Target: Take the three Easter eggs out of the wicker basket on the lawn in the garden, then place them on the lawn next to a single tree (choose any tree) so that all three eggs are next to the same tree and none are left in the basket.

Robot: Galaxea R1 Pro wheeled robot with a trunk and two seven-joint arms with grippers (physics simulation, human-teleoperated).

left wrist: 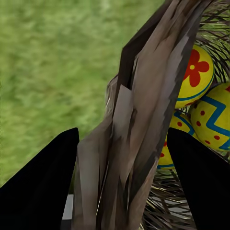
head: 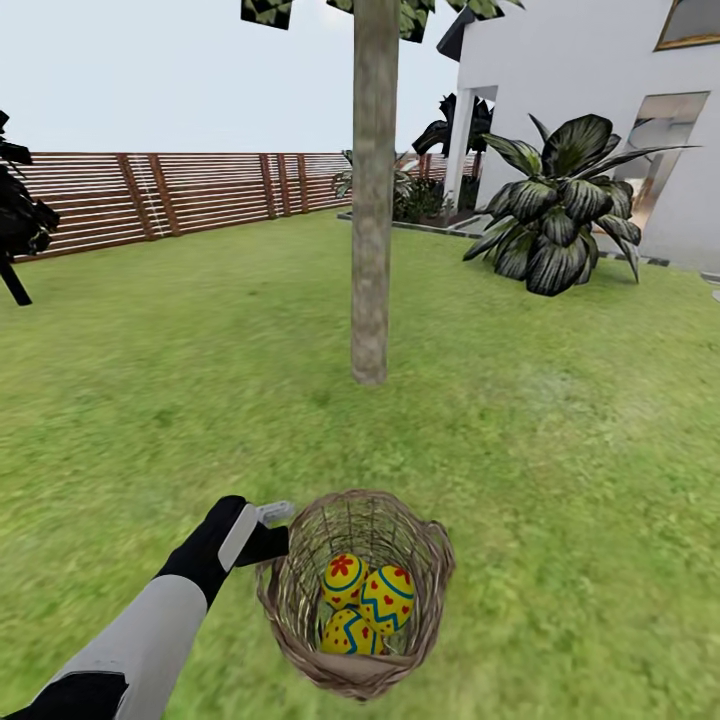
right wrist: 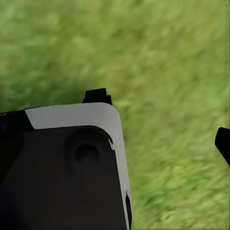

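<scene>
The wicker basket [head: 432,548] hangs low in the head view, above the lawn [head: 560,420] just in front of me. Three Easter eggs lie inside it: a flowered one [head: 343,577], a zigzag one [head: 388,597] and a third [head: 348,632] below them. My left gripper [head: 272,530] is shut on the basket's left rim. In the left wrist view the braided rim [left wrist: 139,110] fills the gap between its black fingers [left wrist: 45,187], with eggs [left wrist: 194,76] just beyond. The tree [head: 371,220] stands straight ahead, a short way past the basket. One right fingertip [right wrist: 224,143] hangs over bare grass.
A dark-leaved palm-like plant [head: 560,210] grows to the right of the tree, before the white house [head: 580,70]. A brown slat fence [head: 170,190] closes the far left side, with a dark shape [head: 20,220] before it. A grey-and-black part of my body [right wrist: 72,163] shows in the right wrist view.
</scene>
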